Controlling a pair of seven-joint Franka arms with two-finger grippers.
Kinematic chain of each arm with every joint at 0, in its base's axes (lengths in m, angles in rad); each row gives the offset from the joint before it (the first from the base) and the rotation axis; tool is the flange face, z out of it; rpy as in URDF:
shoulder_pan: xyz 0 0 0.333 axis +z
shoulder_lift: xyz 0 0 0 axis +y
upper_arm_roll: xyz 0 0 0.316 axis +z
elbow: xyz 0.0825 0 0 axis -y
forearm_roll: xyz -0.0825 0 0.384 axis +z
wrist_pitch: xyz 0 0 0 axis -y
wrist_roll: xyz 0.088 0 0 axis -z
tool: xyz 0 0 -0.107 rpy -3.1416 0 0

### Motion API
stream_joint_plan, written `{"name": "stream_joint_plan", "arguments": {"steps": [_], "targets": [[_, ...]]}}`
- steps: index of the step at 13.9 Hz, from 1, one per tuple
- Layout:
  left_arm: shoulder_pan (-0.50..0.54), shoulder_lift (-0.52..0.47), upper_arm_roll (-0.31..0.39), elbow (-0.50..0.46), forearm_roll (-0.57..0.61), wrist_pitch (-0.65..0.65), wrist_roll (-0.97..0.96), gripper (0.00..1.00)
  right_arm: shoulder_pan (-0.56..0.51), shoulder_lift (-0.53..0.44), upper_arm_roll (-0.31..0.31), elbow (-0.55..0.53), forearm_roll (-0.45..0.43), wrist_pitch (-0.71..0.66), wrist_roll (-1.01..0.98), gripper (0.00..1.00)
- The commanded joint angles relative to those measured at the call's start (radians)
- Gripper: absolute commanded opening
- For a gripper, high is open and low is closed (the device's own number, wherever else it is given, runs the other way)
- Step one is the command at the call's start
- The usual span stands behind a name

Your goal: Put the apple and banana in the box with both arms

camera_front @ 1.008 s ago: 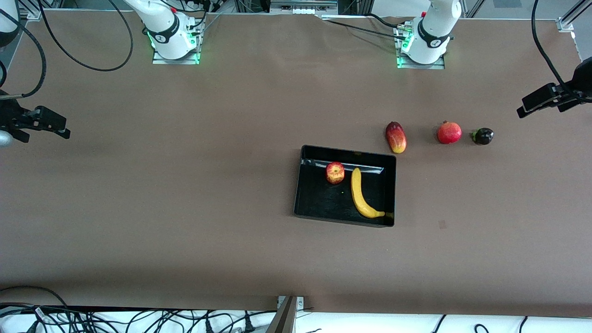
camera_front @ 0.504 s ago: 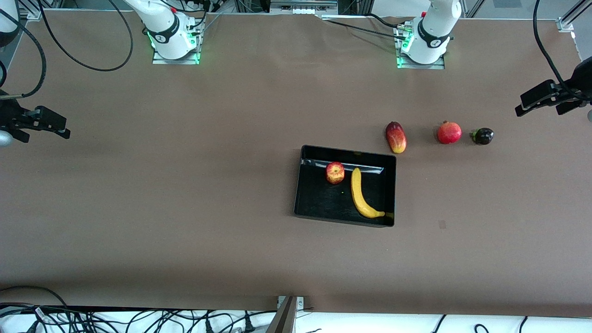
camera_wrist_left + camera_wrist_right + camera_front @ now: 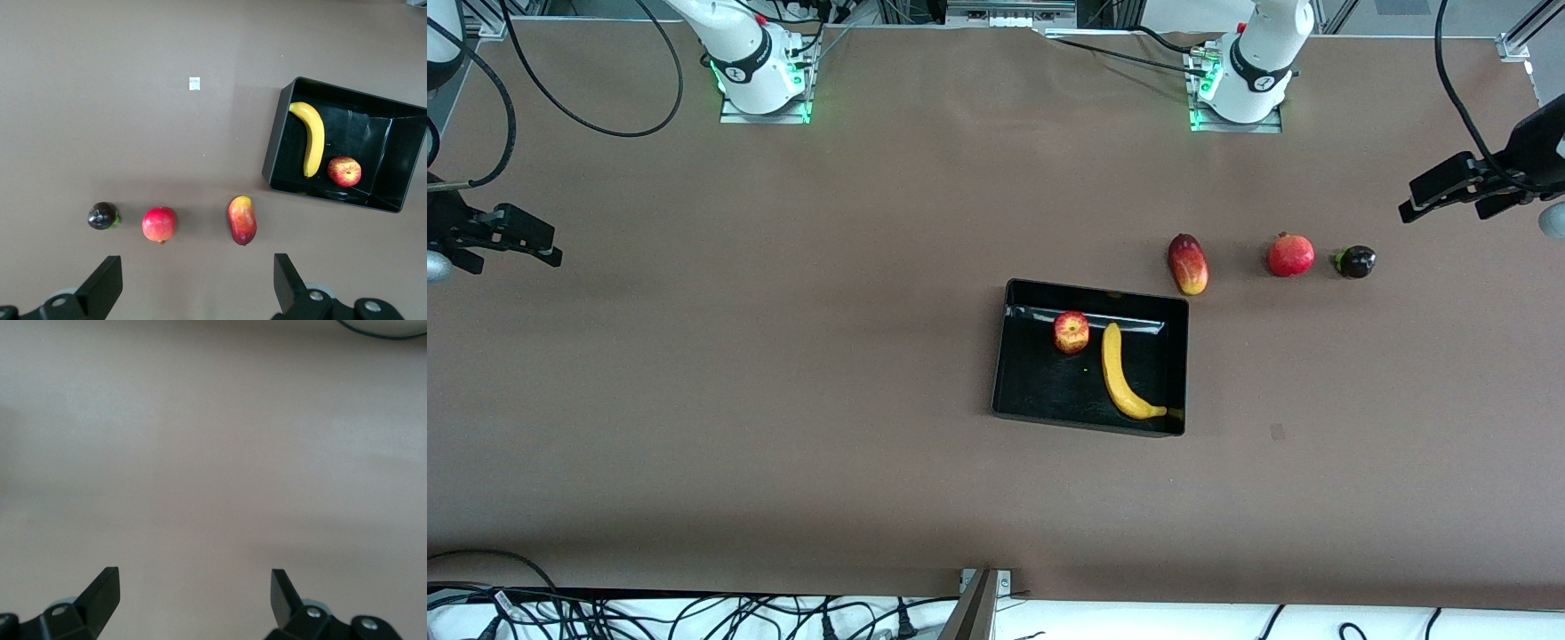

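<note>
The black box (image 3: 1040, 387) sits near the table's middle, toward the left arm's end. Inside it lie the streaked red apple (image 3: 1071, 332) and, beside it, the long yellow banana (image 3: 1120, 373). The left wrist view shows the box (image 3: 273, 153), apple (image 3: 344, 171) and banana (image 3: 311, 137) from above. My left gripper (image 3: 1432, 197) hangs open and empty over the left arm's end of the table, its fingers (image 3: 107, 283) wide apart. My right gripper (image 3: 547, 247) hangs open and empty over the right arm's end, above bare tabletop (image 3: 200, 453).
Three loose fruits lie in a row on the table, farther from the front camera than the box: a red-yellow mango (image 3: 1188, 264), a pomegranate (image 3: 1290, 255) and a small dark fruit (image 3: 1355, 261). A small pale mark (image 3: 1278, 432) is on the tabletop.
The left gripper has shifted slightly toward the table's middle. The right gripper, the box and all the fruit have not moved.
</note>
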Motion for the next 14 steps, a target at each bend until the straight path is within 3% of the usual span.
{"name": "stream_joint_plan", "arguments": {"steps": [1,14], "targets": [[0.009,-0.024,-0.004,-0.027,-0.011,0.020,-0.015,1.00,-0.004,-0.009,0.006,0.018,0.005,-0.033,-0.012,1.00],[0.001,-0.024,0.012,-0.027,0.027,0.020,0.002,1.00,-0.002,-0.020,0.009,0.043,-0.005,-0.099,-0.014,1.00]]}}
